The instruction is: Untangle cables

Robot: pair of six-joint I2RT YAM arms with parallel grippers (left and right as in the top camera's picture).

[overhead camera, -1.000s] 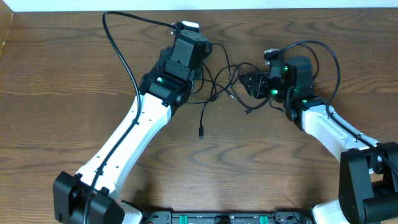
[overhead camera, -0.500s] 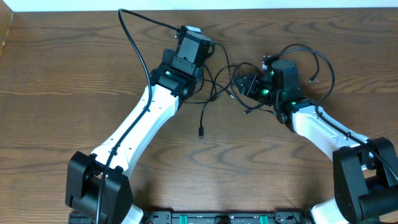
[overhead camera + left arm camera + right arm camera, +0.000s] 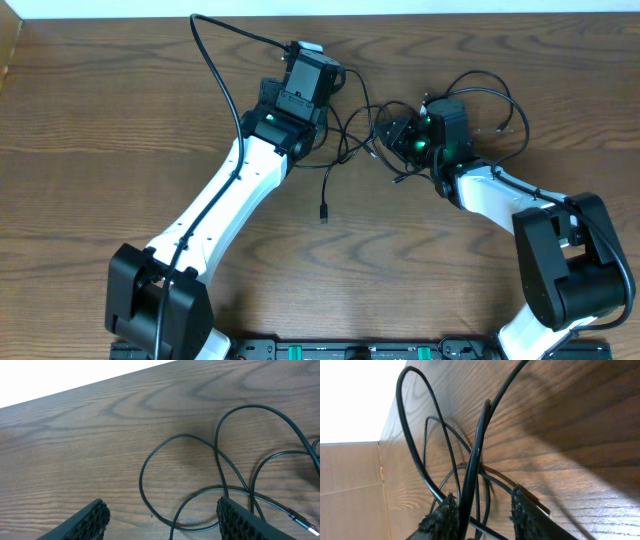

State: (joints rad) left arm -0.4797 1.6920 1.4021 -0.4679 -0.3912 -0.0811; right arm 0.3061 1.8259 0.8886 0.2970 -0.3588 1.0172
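Observation:
The cables (image 3: 352,128) are thin black cords lying in loose crossed loops on the wooden table between my two grippers. One plug end (image 3: 322,213) trails toward the front. My left gripper (image 3: 318,88) hovers over the left side of the loops. In the left wrist view it (image 3: 162,510) is wide open, with cable loops (image 3: 217,455) on the table between its fingers. My right gripper (image 3: 398,134) points left into the tangle. In the right wrist view it (image 3: 482,507) is partly open, with one black cord (image 3: 479,450) running up between its fingers against the left one. No white cable shows.
More thin black cord loops (image 3: 505,100) to the right of the right gripper, with a small end (image 3: 504,128). A cardboard box (image 3: 350,490) stands at the table's far left. The table's far edge (image 3: 420,14) runs just behind both grippers.
The left arm shifted a little up and to the right, then held still. The right gripper moved slightly left, further into the tangle. The cords barely moved.

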